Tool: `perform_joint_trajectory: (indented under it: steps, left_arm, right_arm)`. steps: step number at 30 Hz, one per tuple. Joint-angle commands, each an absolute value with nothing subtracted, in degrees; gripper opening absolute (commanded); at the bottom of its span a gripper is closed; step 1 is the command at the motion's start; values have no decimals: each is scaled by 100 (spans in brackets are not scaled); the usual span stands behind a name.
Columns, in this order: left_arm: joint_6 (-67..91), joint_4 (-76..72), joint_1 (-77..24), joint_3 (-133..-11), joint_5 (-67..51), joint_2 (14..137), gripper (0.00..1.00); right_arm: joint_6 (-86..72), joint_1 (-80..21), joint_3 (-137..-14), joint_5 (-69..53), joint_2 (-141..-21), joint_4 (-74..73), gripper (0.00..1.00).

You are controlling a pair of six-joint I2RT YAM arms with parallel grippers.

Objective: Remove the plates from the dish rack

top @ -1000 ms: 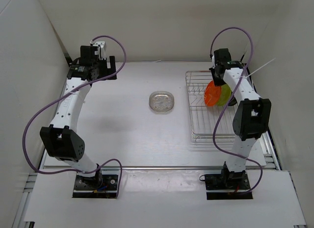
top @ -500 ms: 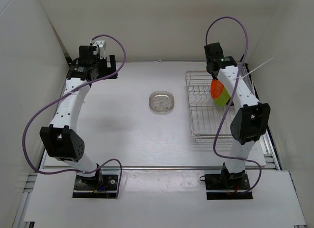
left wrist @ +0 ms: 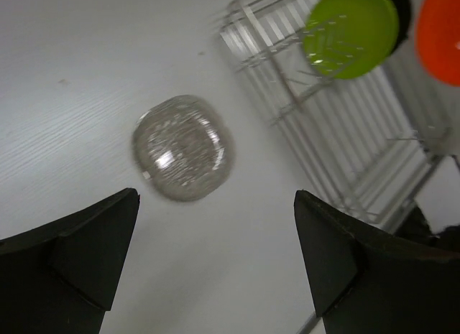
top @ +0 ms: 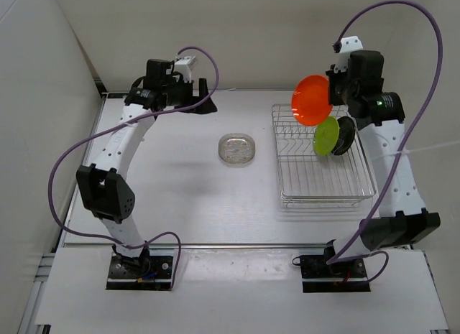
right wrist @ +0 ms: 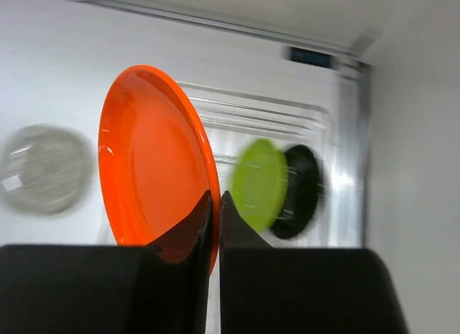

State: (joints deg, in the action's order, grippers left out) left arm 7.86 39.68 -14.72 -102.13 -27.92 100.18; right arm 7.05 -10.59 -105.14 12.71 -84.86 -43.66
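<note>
My right gripper [right wrist: 215,197] is shut on the rim of the orange plate [top: 311,99] [right wrist: 147,158], holding it on edge in the air above the far left corner of the dish rack [top: 302,192]. The yellow-green plate [top: 326,136] [right wrist: 259,183] and the black plate [top: 346,135] [right wrist: 302,190] stand upright between the rack's prongs. The clear plate [top: 237,149] [left wrist: 183,147] lies flat on the table left of the rack. My left gripper [top: 203,97] [left wrist: 215,226] hangs open and empty high over the table's far middle, looking down at the clear plate.
White walls close in the table [top: 180,197] at the left, back and right. The right arm's purple cable [top: 424,32] arcs high over the rack. The silver rack [left wrist: 338,140] fills the table's right side.
My right gripper has lifted the orange plate up out of the rack and to the left. The left arm has swung right toward the table's far middle.
</note>
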Motion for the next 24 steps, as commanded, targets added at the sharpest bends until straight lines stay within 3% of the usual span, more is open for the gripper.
perform_joint_trajectory:
  steps: [1,5,13,16,20,24]
  left_arm:
    - [1186,3718,-1818,-10844,-4366,10195,100]
    - [1292,3665,-2398,-11511,-4421,10634,100]
    - [1397,3665,-3005,-12067,-4175,11215,96]
    - [1397,3665,-3059,-12067,-4096,11347,84]
    - [1397,3665,-3059,-12067,-3833,11347,58]
    - [1345,3717,-3059,-12067,-3551,11171,56]
  right_arm:
    - [519,-1063,-10284,-1280,-8323,-4421,0]
    - [413,-1063,-10283,-2072,-8393,-4482,0]
    - [281,-1063,-10336,-2514,-8508,-4535,0]
    - [229,-1063,-10388,-2575,-8560,-4535,0]
    - [229,-1063,-10389,-2523,-8561,-4535,0]
    - [229,-1063,-10327,-2470,-8613,-4535,0]
